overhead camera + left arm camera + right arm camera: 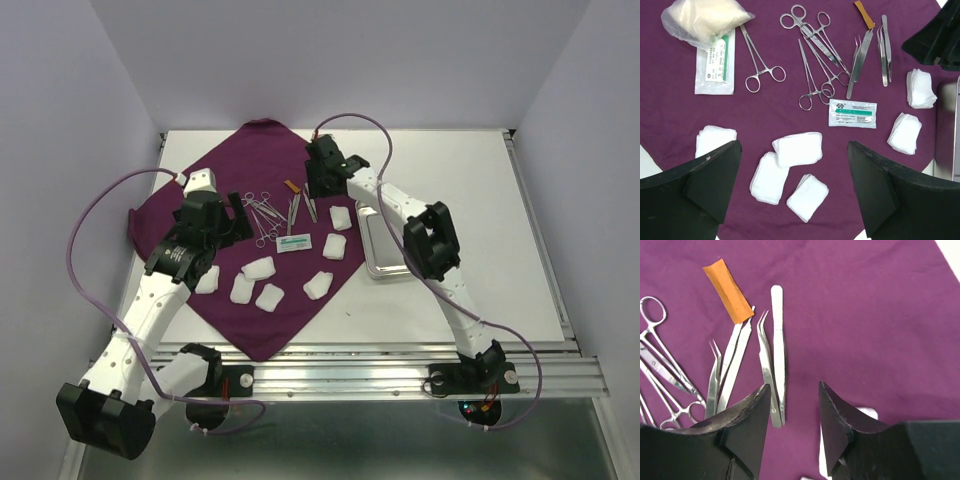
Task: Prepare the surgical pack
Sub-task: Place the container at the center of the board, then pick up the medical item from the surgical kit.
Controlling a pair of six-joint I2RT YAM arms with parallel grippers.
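The dark purple cloth (268, 150) lies spread as a diamond on the table, and the steel tray (385, 250) sits just off its right corner. Several white gauze pads (799, 149) lie on the cloth's near half. Ring-handled instruments (812, 55) and tweezers (771, 360) lie across its middle. My left gripper (794, 145) hovers wide open above the gauze pads, holding nothing. Low over the cloth, my right gripper (794, 385) has its jaws partly apart just right of the tweezers. Cloth, the end of a pair of tweezers and a bit of white gauze show between them.
A clear bag of white material (707, 20) on a labelled packet lies at the cloth's left. A small white packet (852, 113) lies below the instruments, and an orange strip (728, 294) sits at the tweezers' far end. A gauze pad (867, 412) is behind my right finger.
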